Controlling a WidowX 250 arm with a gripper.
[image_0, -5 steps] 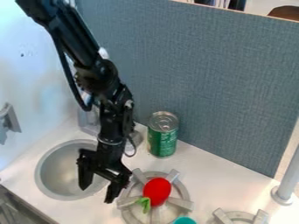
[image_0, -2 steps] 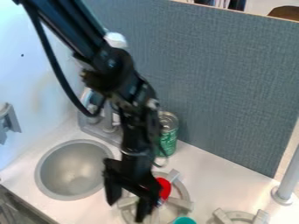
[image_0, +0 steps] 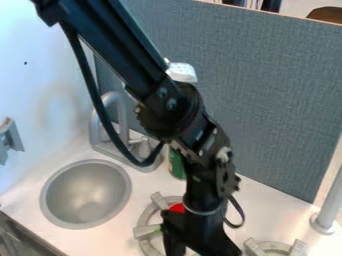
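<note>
Slanting in from eleven o'clock and bending steeply downward, the arm [image_0: 175, 107] hangs its gripper [image_0: 199, 248], jaws spread, near six o'clock, the partly hidden red toy [image_0: 177, 208] on the burner [image_0: 144, 231] at its eleven o'clock.

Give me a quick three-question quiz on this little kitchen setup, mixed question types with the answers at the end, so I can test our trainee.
1. True or false: the gripper is nearer the red toy than the sink.

2. Multiple choice: what partly hides the green can?
A) The faucet
B) The arm
C) The divider

3. Fill in the blank: the red toy rests on the round ____.

Key: 1. True. 2. B. 3. Burner.
</note>
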